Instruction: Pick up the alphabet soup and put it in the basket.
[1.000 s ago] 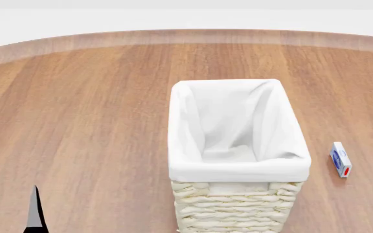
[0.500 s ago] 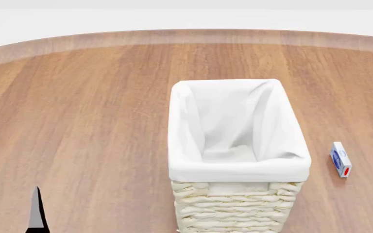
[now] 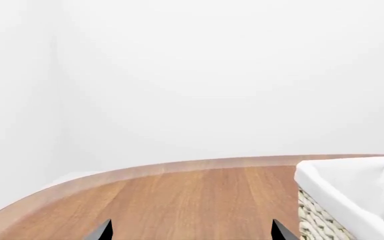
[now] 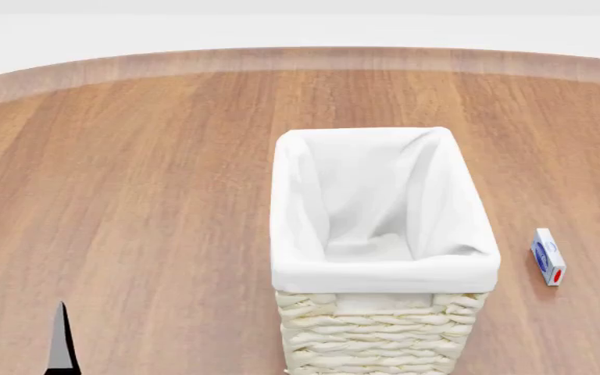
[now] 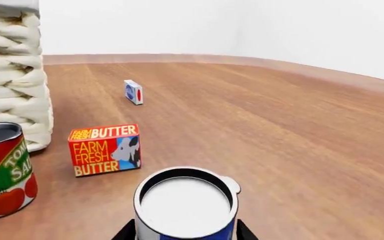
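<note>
Soup (image 5: 185, 205) sits upright between our right gripper's (image 5: 185, 234) fingertips in the right wrist view, white top facing the camera; dark finger tips flank its base, but we cannot tell whether they are pressed on the can or just beside it. We judge the grasp step is in hand: the next move calls for a firm grip, a lift above the basket's (image 4: 383, 269) tall rim, then a carry over its white liner. Near the soup stand a butter box (image 5: 105, 149) and a tomato can (image 5: 2, 167), the latter just beside the basket wall. A small blue-and-white box (image 4: 548, 255) lies to the basket's right. Our left gripper (image 3: 192, 232) hangs spread wide and empty, apart from the basket. Everything rests on a wooden table (image 4: 133, 180) with a rounded far edge, in a plain white room.
</note>
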You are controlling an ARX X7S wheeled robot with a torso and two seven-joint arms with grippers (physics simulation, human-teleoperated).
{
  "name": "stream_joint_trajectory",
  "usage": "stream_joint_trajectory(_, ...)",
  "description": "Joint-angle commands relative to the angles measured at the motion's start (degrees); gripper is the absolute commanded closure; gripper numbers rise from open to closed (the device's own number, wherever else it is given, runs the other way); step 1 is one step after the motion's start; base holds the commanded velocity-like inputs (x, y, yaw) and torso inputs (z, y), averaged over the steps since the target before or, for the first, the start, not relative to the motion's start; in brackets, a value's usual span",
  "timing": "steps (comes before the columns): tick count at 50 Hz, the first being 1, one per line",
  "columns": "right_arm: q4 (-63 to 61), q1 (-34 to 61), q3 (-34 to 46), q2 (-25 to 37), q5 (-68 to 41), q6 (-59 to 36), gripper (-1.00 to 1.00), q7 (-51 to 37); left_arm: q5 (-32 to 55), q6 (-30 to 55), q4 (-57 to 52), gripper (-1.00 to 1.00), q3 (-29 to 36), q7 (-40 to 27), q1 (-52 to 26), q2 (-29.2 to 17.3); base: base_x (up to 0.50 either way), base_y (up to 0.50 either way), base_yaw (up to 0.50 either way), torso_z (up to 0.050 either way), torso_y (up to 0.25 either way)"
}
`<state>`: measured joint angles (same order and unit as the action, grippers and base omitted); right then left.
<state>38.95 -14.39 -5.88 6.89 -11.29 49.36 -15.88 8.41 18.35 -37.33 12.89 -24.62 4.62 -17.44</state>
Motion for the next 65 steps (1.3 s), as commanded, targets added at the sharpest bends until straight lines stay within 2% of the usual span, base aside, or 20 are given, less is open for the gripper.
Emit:
stream_joint_trajectory(1, -7.71, -1.85, 0.98, 0.39, 1.80, -4.94, 1.00, -1.42, 0.11, 0.00, 0.14, -1.00, 0.31, -0.29, -0.12, -0.20, 0.00, 0.00, 0.00, 0.000, 0.000)
stream_joint_trajectory(9, -30.63, -6.68, 1.32, 2.44, 2.17, -15.86, 1.00, -4.28, 0.44, -0.08, 0.41, -1.00, 0.42, -0.38, -0.29, -0.24, 0.00, 0.00, 0.00, 0.000, 0.001)
stream_joint_trajectory(18, -41.68, -7.74, 1.60, 4.46, 1.86, -22.24, 1.00, -5.20, 0.64, -0.01, 0.53, -1.00, 0.46, -0.62, -0.40, -0.33, 0.00, 0.00, 0.00, 0.000, 0.000)
stream_joint_trajectory(19, -45.93, -8.49, 1.30, 5.05, 1.93, -25.82, 1.00, -6.16, 0.65, 0.24, 0.36, -1.00, 0.55, -0.64, -0.46, -0.34, 0.00, 0.00, 0.00, 0.000, 0.000)
stream_joint_trajectory(21, -45.44, -8.22, 1.42, 5.06, 1.85, -24.35, 1.00, -5.82, 0.63, 0.37, 0.26, -1.00, 0.60, -0.73, -0.47, -0.39, 0.00, 0.00, 0.00, 0.000, 0.000)
stream_joint_trajectory(25, -51.52, -8.86, 1.56, 6.34, 2.57, -27.93, 1.00, -6.31, 0.89, 0.62, -0.11, -1.00, 0.43, -0.85, -0.46, -0.50, 0.00, 0.00, 0.00, 0.000, 0.000)
stream_joint_trajectory(38, -71.95, -8.08, 1.07, 10.04, 2.57, -43.89, 1.00, -8.94, 1.26, 0.31, 0.47, -1.00, 0.38, -0.99, -0.49, -0.67, 0.00, 0.00, 0.00, 0.000, 0.001)
stream_joint_trajectory(53, -86.23, 1.97, 0.45, 13.89, -1.11, -63.09, 1.00, -11.93, 1.56, 0.70, 0.38, -1.00, 0.61, -1.22, -0.73, -0.93, 0.00, 0.00, 0.00, 0.000, 0.001)
stream_joint_trajectory(65, -90.78, 16.99, 2.28, 16.34, -5.45, -76.71, 1.00, -13.40, 1.66, 0.58, 0.51, -1.00, 0.66, -1.48, -0.77, -1.14, 0.00, 0.00, 0.00, 0.000, 0.000)
